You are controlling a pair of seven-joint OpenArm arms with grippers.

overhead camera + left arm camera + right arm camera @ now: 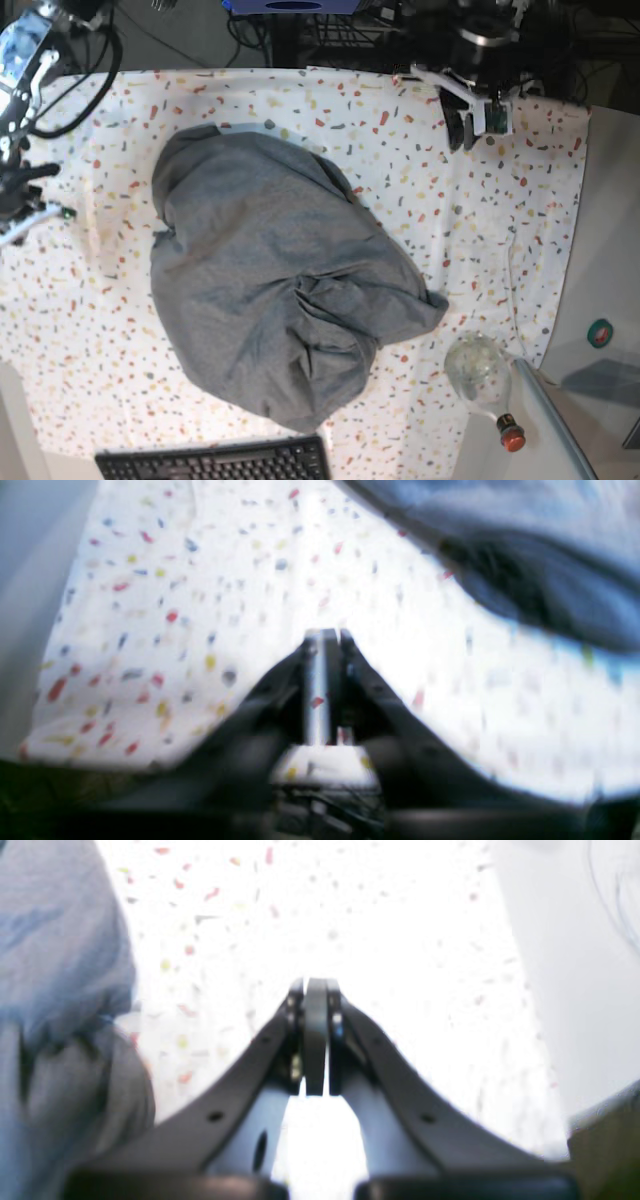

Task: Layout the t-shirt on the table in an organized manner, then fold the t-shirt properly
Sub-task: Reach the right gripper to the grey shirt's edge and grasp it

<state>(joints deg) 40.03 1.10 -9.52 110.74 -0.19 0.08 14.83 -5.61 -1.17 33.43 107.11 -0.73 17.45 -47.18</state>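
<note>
The soft, floppy t-shirt [270, 300] lies bunched mid-table [500, 220]; grab its 11 o'clock edge, while the left gripper [327, 635] is slightly parted and the right gripper [315, 985] is closed, both empty.

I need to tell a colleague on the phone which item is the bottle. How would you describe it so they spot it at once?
Start from the table with the white, colour-flecked cloth and the heaped grey t-shirt in its middle. Go to the cloth's corner beyond the t-shirt's pointed edge, on the same side as the black keyboard. There lies the bottle: the only clear, rounded thing, with a red cap.
</note>
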